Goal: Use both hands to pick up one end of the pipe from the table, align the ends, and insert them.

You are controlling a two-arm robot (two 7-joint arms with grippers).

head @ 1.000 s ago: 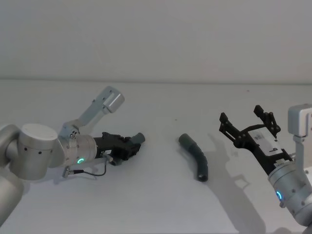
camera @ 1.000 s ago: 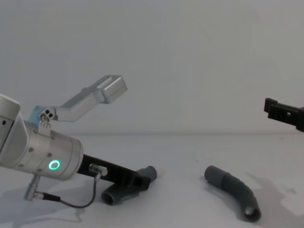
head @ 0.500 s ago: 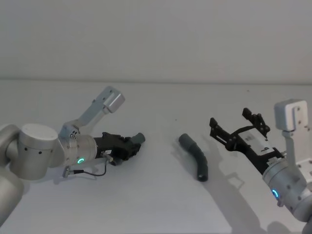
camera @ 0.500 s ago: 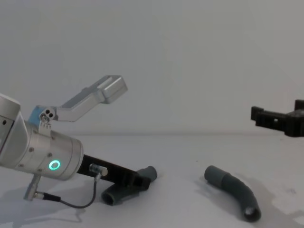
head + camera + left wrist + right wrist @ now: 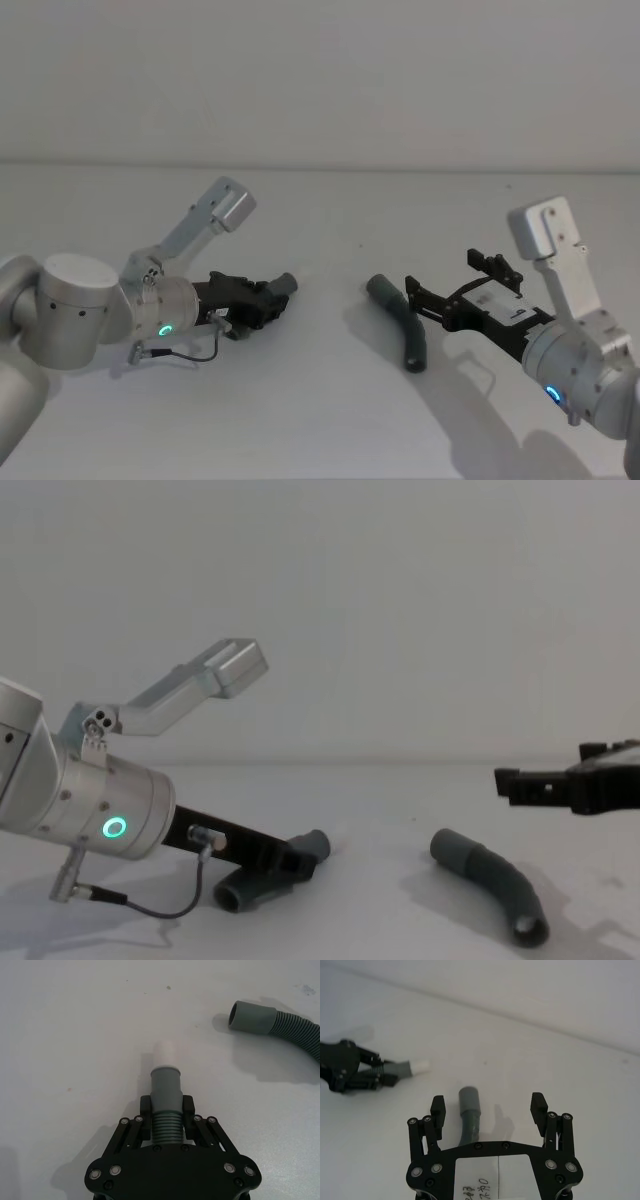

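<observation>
The pipe is in two pieces. The first piece [image 5: 282, 284] is clamped in the left gripper [image 5: 268, 300], whose fingers [image 5: 145, 1106] press the ribbed stretch just behind the smooth cuff [image 5: 165, 1089]. The cuff and its short white tip [image 5: 163, 1053] stick out past the fingertips, low over the table [image 5: 320, 410]. That surface is matte white with a few tiny specks, and it meets a plain pale grey wall [image 5: 320, 80] behind. The second piece [image 5: 404, 326] lies flat well ahead of the left gripper, its cuff end toward it. The right gripper [image 5: 447, 277] hovers just above that piece with its fingers spread wide, not touching it.
</observation>
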